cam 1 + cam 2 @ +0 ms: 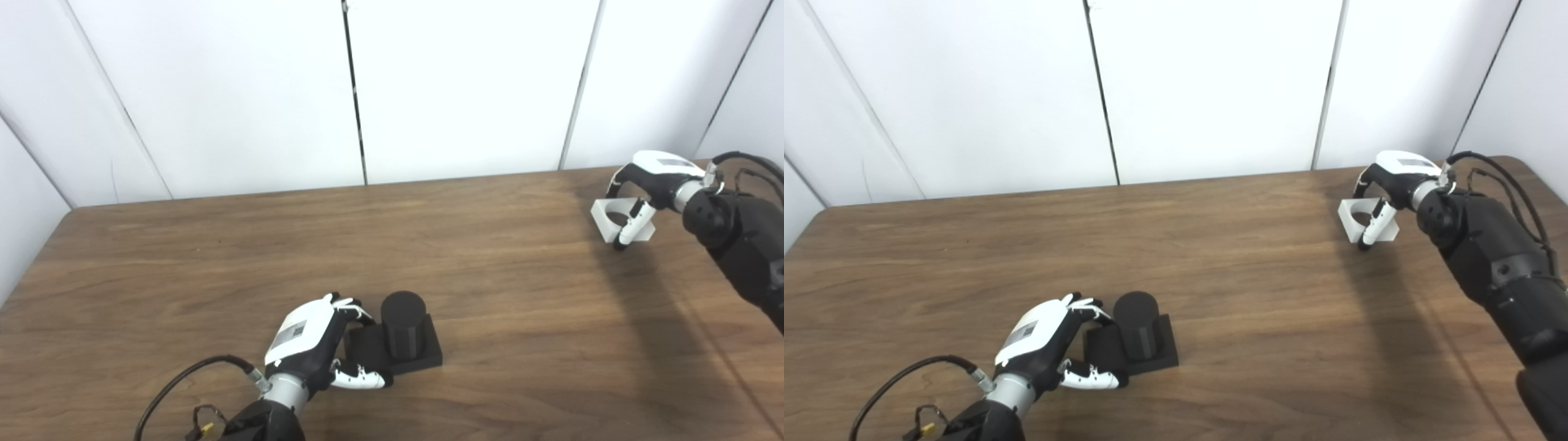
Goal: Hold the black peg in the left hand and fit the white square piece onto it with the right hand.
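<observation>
Sitting near the front edge of the wooden table (184, 257), the black peg (403, 331) stands upright on its square black base. The left hand (315, 346) is wrapped around the left side of that base, fingers (352, 306) over the far edge and thumb along the near edge, so it's grasping the base rather than the round post itself. Way over on the far right of the table, well apart from the peg, the right hand (640, 190) has its fingers closed on the white square piece (606, 217) – you can see the round hole in it – and the piece sits tilted in the grip. Can't tell if it's touching the tabletop or lifted.
</observation>
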